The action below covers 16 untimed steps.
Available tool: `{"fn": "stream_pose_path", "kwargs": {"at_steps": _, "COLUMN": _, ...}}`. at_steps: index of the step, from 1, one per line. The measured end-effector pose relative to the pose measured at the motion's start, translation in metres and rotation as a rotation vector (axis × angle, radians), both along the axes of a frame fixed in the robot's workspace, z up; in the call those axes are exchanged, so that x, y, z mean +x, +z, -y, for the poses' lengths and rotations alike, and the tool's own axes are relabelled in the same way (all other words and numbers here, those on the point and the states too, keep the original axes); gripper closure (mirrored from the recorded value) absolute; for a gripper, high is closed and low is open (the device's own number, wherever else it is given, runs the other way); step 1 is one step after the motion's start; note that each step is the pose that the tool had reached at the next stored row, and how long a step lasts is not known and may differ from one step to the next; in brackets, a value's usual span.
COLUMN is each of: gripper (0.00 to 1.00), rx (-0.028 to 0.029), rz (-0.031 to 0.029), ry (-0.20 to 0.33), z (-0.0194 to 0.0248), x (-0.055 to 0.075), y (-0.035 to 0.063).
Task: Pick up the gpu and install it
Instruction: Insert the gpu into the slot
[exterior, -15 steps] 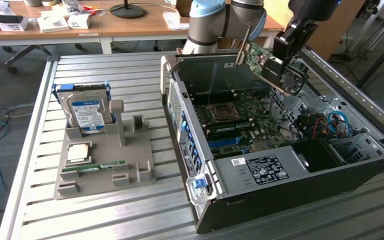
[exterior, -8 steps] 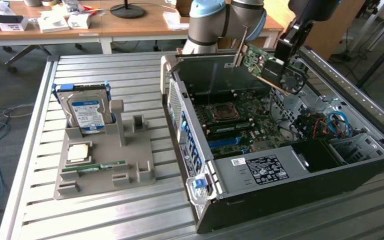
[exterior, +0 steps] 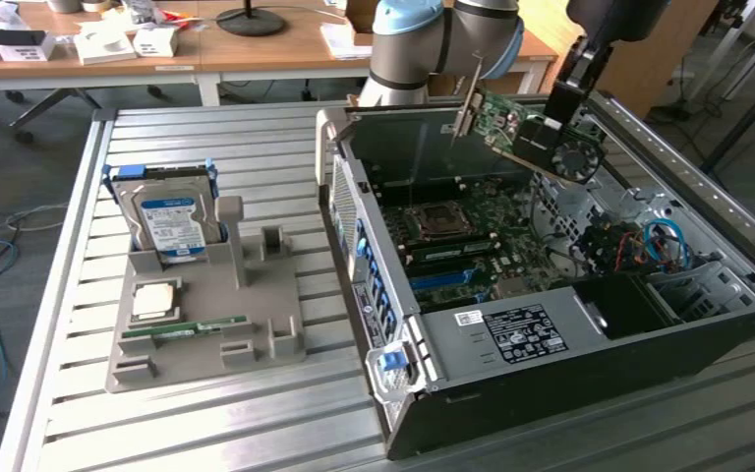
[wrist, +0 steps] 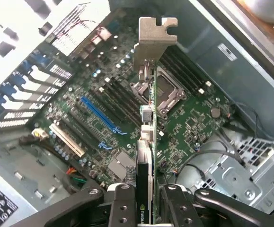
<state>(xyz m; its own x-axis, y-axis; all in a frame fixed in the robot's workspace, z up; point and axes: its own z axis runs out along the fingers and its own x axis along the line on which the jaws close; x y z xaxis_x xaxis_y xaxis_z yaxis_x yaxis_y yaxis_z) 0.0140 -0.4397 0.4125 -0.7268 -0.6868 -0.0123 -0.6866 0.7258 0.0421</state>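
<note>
Overhead, the black claw point(exterior: 558, 118) was closed on the gpu point(exterior: 533, 143) – a thin, flat card of dark green circuit board with a round black fan point(exterior: 573, 157) on one face and a long, pale silver metal bracket point(exterior: 467, 103) along one end. The card hung tilted in the air above the open black computer case point(exterior: 588, 393), clear of everything inside it, with the bracket end towards the exterior view's left.

From the wrist view the gpu point(wrist: 147, 142) appeared edge-on, pinched between the two fingers of the claw point(wrist: 146, 210), one pad pressed to each face. The bracket point(wrist: 155, 38) was at the far end, pointing away from the wrist. Beneath the card lay the green motherboard point(wrist: 198, 123); the square, metal-framed processor socket point(wrist: 167, 92) sat just beside the card's line, and a long blue slot point(wrist: 99, 116) lay off to one side, unoccupied.

To the exterior view's left of the case, a grey moulded holder point(exterior: 266, 339) stood on the slatted pale metal surface point(exterior: 220, 433). It carried a boxy silver hard drive point(exterior: 174, 226) with a blue-and-white label, standing upright, and – nearer the camera – a narrow green memory stick point(exterior: 202, 323) lying flat.
</note>
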Motion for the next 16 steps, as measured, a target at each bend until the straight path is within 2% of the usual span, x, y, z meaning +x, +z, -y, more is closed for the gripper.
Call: {"fn": "stream_pose_path", "kwargs": {"at_steps": 16, "gripper": 0.74, "rx": -0.0117, "rz": 0.0000, "ry": 0.243, "z": 0.0000, "x": -0.0003, "y": 0.0000}}
